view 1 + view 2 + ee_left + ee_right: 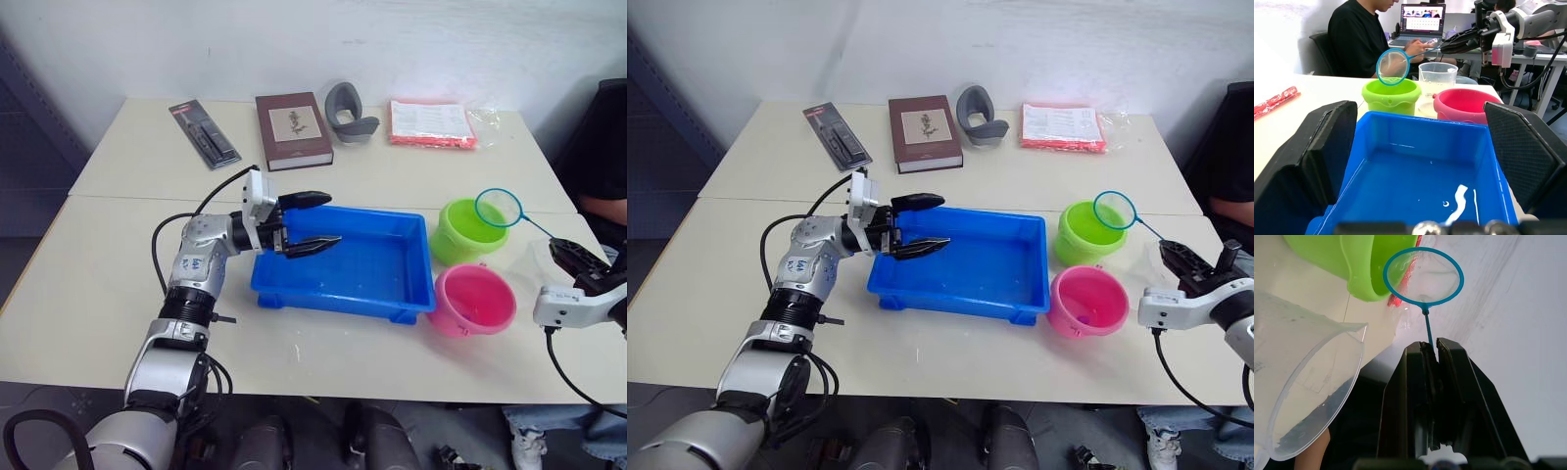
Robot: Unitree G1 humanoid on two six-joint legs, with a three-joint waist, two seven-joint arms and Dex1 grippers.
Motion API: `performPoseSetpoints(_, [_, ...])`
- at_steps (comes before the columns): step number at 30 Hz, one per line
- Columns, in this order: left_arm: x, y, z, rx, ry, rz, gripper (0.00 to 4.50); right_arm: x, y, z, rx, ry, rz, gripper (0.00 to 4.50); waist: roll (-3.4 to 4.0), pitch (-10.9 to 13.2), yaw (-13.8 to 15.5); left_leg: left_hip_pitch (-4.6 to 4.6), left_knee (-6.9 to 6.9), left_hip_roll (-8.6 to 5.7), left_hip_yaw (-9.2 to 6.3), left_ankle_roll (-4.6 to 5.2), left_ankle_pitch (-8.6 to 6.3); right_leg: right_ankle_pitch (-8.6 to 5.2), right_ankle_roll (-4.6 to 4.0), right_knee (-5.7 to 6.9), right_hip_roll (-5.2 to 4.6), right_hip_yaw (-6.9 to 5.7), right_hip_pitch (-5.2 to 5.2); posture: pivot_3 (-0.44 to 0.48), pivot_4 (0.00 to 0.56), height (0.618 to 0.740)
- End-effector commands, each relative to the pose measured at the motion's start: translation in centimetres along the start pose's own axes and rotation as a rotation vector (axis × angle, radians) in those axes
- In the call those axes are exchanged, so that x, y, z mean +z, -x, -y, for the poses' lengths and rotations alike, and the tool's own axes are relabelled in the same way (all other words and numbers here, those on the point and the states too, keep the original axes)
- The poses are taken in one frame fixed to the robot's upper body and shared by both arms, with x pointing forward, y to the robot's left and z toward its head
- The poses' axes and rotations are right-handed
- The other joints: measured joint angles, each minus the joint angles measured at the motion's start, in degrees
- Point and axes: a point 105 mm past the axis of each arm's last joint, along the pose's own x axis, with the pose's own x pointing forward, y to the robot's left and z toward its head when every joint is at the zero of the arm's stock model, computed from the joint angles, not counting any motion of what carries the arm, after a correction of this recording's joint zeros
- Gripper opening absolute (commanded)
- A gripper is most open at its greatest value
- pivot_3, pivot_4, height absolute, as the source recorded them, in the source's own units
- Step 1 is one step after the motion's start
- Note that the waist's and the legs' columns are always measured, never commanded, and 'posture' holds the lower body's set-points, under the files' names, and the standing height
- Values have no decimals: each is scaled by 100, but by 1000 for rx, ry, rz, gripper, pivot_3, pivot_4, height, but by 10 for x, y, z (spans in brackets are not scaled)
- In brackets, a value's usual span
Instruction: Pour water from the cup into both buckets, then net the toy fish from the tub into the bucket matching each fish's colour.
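the right gripper (1431,350) is clamped on the net (501,208) above the green bucket (465,231); the left gripper (318,220), fingers apart, hovers over the blue tub (416,284). a careless swing could topple a bucket.

Upright green bucket (468,230) and pink bucket (474,300) beside blue tub (345,264).

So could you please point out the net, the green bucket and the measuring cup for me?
net (501,208): left eye view, on the mesh inside its blue hoop.
green bucket (453,240): left eye view, on its outer wall.
measuring cup (1437,78): left wrist view, on its clear side wall.
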Motion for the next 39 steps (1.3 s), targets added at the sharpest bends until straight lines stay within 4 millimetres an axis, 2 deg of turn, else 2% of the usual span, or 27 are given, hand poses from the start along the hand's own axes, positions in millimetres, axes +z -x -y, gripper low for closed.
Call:
performPoseSetpoints(1, [10, 1, 1, -7, -33, 25, 4440, -4, 2, 30, -145, -137, -6, 0, 0, 0, -2, 0, 0, 0, 0, 0, 0, 0, 0, 0, 0, 0, 0, 0, 150, 740])
performPoseSetpoints(4, [17, 13, 2, -31, -23, 32, 4440, 15, -2, 53, -209, -461, 95, 0, 0, 0, -21, 1, 1, 1, -2, 0, 0, 0, 0, -2, 4, -2, 1, 0, 150, 740])
performPoseSetpoints(8, [35, 33, 9, -79, -30, 33, 4440, 45, -6, 67, -167, -831, 262, 0, 4, 1, -70, 3, 1, 10, -4, -2, 1, 0, 0, 1, 12, -3, 1, 0, 150, 740])
performPoseSetpoints(10, [43, 51, 24, -138, -37, -3, 4440, 66, -7, 75, -104, -990, 368, 0, 8, 0, -82, 3, 2, 11, -5, -2, 1, 0, -1, 2, 9, -3, 1, 0, 150, 740])
performPoseSetpoints(12, [42, 76, 22, -81, -5, -76, 4440, 105, -2, 81, 45, -1124, 551, 0, 11, 1, -116, 2, 2, 12, -9, -1, 1, -1, -3, 4, 5, 5, 1, 0, 150, 740])
performPoseSetpoints(15, [36, 100, 18, -17, 7, -152, 4440, 143, 7, 83, 218, -1188, 713, 0, 12, 2, -109, -2, 7, 13, -34, -1, 1, -5, -10, 4, 3, 11, 3, 0, 150, 740])
performPoseSetpoints(18, [29, 125, 36, -75, -7, -249, 4440, 192, 19, 67, 482, -1176, 866, 0, 13, 2, -55, -3, 11, 6, -41, 1, -1, -5, -11, 4, -6, 10, 8, 0, 150, 740])
performPoseSetpoints(20, [28, 136, 47, -117, -17, -305, 4440, 214, 29, 54, 624, -1164, 925, 0, 12, 2, -47, -4, 8, 3, -40, 5, -4, -5, -11, 0, -9, 10, 8, 0, 150, 740])
performPoseSetpoints(23, [26, 146, 58, -136, 0, -359, 4440, 233, 37, 38, 750, -1182, 968, 0, 7, 5, 18, -13, 12, 1, -46, 7, -6, -6, -12, -6, -13, 5, 6, 0, 150, 740])
performPoseSetpoints(27, [12, 158, 79, -162, 46, -437, 4440, 250, 24, 6, 785, -1214, 942, 0, 6, 4, -15, -9, 13, -1, -43, 8, -8, -5, -11, -7, -13, 5, 9, 0, 150, 740])
performPoseSetpoints(31, [13, 155, 76, -98, 89, -396, 4440, 256, 10, -16, 769, -1183, 928, 0, 8, 5, -10, -8, 13, -1, -39, 8, -8, -6, -12, 4, -12, 1, 5, 0, 150, 740])
performPoseSetpoints(35, [12, 156, 73, -77, 96, -405, 4440, 263, 7, -33, 817, -1119, 968, 0, 9, 5, -29, -6, 13, 0, -30, 7, -8, -6, -12, 7, -6, -5, 2, 0, 150, 740])
performPoseSetpoints(37, [11, 157, 74, -80, 101, -415, 4440, 265, 5, -38, 850, -1171, 972, 0, 9, 5, -36, -4, 10, 1, -27, 7, -8, -6, -13, 7, -4, -7, 1, 0, 150, 740])
performPoseSetpoints(38, [11, 158, 75, -86, 111, -421, 4500, 265, 3, -39, 844, -1176, 976, 832, 9, 5, -42, -3, 10, 2, -27, 7, -8, -6, -13, 6, -3, -8, 2, 0, 150, 740])
performPoseSetpoints(39, [10, 159, 76, -93, 120, -428, 4500, 266, 2, -39, 843, -1168, 993, 1116, 9, 5, -50, -3, 10, 2, -25, 7, -8, -6, -13, 7, -3, -9, 1, 0, 150, 740])
